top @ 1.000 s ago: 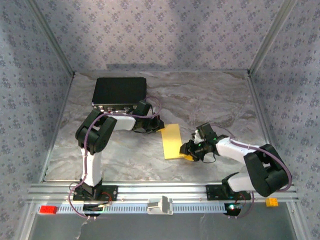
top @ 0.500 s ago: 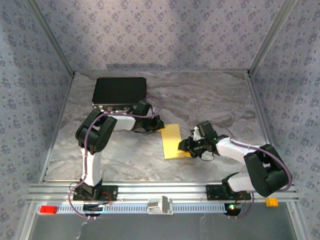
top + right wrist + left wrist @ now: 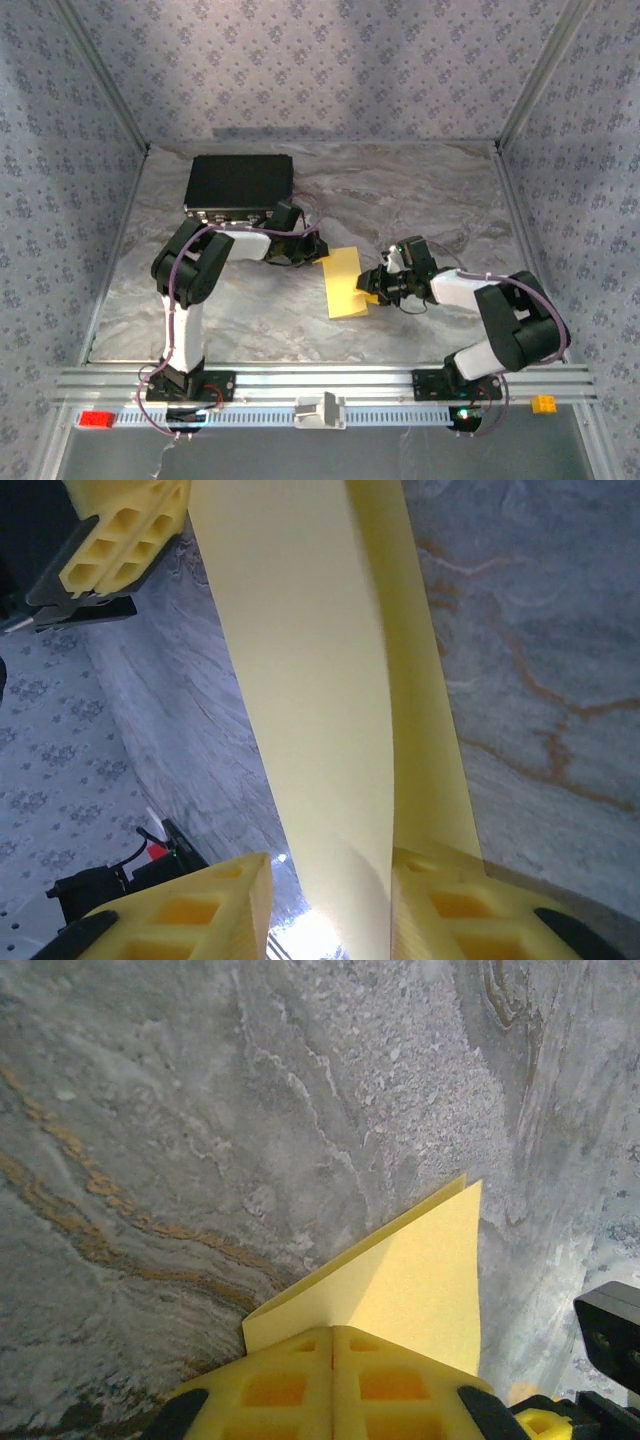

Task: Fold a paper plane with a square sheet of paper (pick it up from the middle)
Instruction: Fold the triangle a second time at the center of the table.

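1. Two layers of the square sheet of paper (image 3: 345, 284) lie folded over as a narrow strip on the table (image 3: 250, 320), midway between the arms and well in front of the black case (image 3: 240, 182).
2. We see the left gripper (image 3: 333, 1335) clenched on the strip's far corner, its fingertips pressed together and the paper fanning out from under them.
3. We see the right gripper (image 3: 330, 865) at the strip's right edge with its jaws parted. The paper runs up between them, brushing one finger and clear of the other, so nothing is clamped there yet.
4. We judge the main risk to be a skewed crease: if the right jaws close on one layer only, the layers would slide apart and the edges would no longer match.
5. We also expect a tear or a crumple if the right arm pulls while the left grip holds the far corner, since the sheet looks thin and already bows between them.
6. We read no brand, label or writing. The paper is plain, and any marking on the case is too small to tell.
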Tool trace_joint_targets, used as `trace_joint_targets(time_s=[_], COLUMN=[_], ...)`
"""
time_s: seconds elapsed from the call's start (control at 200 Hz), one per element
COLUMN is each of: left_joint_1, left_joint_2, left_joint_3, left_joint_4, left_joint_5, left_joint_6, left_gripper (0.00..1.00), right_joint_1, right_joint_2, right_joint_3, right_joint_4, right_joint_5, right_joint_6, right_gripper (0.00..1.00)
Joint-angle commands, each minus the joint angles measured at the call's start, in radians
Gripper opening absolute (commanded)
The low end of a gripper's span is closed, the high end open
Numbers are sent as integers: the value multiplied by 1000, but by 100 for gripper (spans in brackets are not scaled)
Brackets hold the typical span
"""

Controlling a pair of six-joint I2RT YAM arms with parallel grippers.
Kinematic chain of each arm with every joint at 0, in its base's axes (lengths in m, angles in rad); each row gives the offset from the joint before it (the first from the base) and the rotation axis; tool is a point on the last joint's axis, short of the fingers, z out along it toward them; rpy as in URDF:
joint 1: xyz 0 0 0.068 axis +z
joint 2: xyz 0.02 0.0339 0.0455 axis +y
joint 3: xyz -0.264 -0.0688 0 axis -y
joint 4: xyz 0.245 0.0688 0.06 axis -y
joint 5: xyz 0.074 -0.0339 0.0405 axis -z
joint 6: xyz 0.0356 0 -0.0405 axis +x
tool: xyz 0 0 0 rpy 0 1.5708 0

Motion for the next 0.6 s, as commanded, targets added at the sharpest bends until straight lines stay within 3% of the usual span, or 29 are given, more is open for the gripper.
trace_joint_targets(time_s=[0.0, 0.235, 0.36, 0.45, 0.52, 0.595], left_joint_1=[-19, -18, -20, -22, -22, -27], left_joint_2=[54, 39, 17, -17, -59, -120], left_joint_3=[6, 18, 25, 33, 46, 51], left_joint_4=[-4, -14, -22, -30, -58, -91], left_joint_5=[-4, -1, 2, 1, -10, -35], left_joint_6=[3, 6, 7, 11, 19, 35], left_gripper=[7, 8, 11, 19, 33, 39], right_joint_1=[-12, -29, -34, -31, -30, -22], right_joint_2=[33, 82, 89, 85, 75, 60], right_joint_3=[21, 20, 13, 7, -1, -24], right_joint_4=[58, 80, 94, 107, 120, 187], right_joint_5=[-56, -72, -75, -64, -38, -19], right_joint_6=[-21, -39, -36, -19, 16, 86], right_gripper=[31, 22, 11, 6, 4, 3])
